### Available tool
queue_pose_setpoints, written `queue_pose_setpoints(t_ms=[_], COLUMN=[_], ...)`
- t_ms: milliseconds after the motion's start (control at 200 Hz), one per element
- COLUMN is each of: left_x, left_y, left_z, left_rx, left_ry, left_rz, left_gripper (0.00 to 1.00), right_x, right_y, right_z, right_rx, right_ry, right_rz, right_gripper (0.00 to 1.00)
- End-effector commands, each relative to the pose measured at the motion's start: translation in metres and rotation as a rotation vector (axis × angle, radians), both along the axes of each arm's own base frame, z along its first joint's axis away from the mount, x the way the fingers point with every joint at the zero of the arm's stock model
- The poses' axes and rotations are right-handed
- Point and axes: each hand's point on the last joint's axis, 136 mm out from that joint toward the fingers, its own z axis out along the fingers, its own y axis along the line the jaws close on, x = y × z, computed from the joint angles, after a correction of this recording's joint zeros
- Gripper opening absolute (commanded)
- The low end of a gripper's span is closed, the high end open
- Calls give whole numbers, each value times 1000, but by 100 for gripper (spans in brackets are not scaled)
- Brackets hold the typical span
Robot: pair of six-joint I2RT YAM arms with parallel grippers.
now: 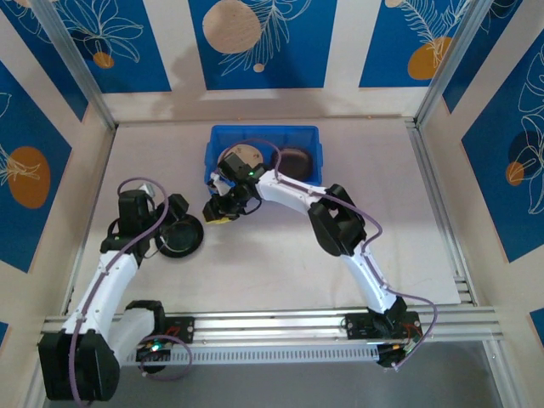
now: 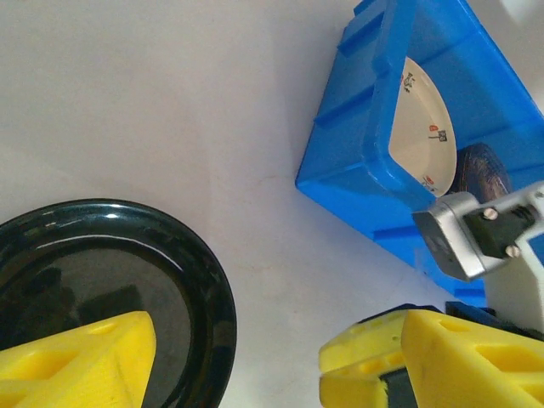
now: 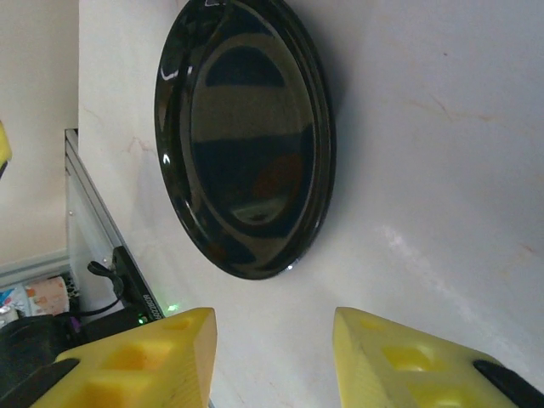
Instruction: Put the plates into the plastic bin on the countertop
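Lying flat on the countertop [image 1: 374, 195], the black plate [image 1: 180, 236] sits outside the plastic bin [image 1: 313, 140], just left of its near corner. The left gripper [image 1: 174, 212] hangs at the plate's far edge with jaws spread and nothing clasped. In the left wrist view one yellow finger [image 2: 76, 357] overlaps the plate while the other stands off it over bare surface. The right gripper [image 1: 219, 212] is just beside the plate on its right, facing it, with jaws apart and only bare countertop between them. The right arm [image 1: 289, 191] crosses the bin's near wall and covers part of it.

Inside the bin lie a cream plate [image 1: 246, 157] on the left and a dark plate [image 1: 295, 159] on the right, whose pattern is hard to read. Open countertop stretches right of the bin to the aluminium rail [image 1: 435, 195] and forward to the arm bases. The left wall [image 1: 81, 187] stands near the left arm. The left wrist view cuts off the black plate at its lower left corner.
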Motion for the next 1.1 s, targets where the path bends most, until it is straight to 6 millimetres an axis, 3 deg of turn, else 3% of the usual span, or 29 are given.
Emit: queue_pose_setpoints(t_ms=[0, 270, 685, 1095], left_x=[-5, -8, -11, -9], left_y=[-1, 0, 3, 3], left_z=[-1, -3, -12, -17], left_rx=[-30, -19, -23, -33], left_ry=[8, 10, 24, 23], left_rz=[-8, -23, -17, -22], left_gripper=[76, 76, 75, 75], right_x=[-14, -25, -20, -18], right_y=[11, 25, 14, 22], right_z=[-2, -15, -42, -50], right_rx=[9, -21, -184, -150], right_ry=[93, 134, 153, 196], right_rz=[38, 75, 30, 37], right_gripper=[39, 36, 32, 33])
